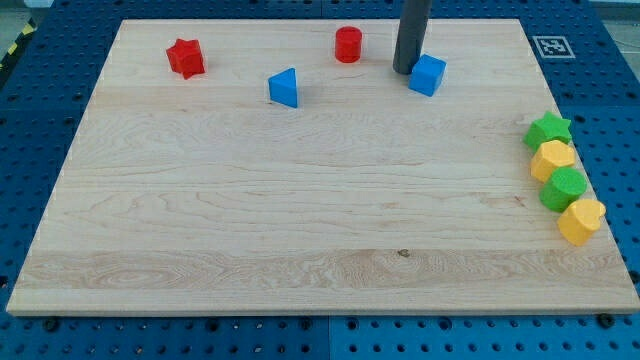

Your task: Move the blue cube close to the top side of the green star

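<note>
The blue cube lies near the view's top, right of centre, on the wooden board. My tip stands right beside the cube's left side, touching or nearly touching it. The green star lies at the board's right edge, to the right of and below the cube, at the top of a column of blocks.
Below the star lie a yellow block, a green block and another yellow block, all close together. A red cylinder, a blue triangular block and a red star lie along the top.
</note>
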Tool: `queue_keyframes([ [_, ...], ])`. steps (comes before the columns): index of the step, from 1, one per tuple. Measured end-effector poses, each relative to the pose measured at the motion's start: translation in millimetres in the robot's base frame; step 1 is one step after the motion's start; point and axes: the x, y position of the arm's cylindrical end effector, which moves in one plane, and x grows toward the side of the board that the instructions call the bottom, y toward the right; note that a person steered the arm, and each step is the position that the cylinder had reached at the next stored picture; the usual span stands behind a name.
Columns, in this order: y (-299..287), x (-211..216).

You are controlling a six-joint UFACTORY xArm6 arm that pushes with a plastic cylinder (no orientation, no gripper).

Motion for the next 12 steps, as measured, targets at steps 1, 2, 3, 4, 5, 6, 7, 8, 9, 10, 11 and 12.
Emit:
queue_keyframes([
  [1,7,-3],
  [2,26,-3],
  [3,36,-3],
  [4,44,-3],
  [5,45,5],
  [6,45,17],
  [7,35,17],
  [8,-1,17],
  [9,5,17],
  [10,38,19],
  [11,42,31],
  [12,39,38],
])
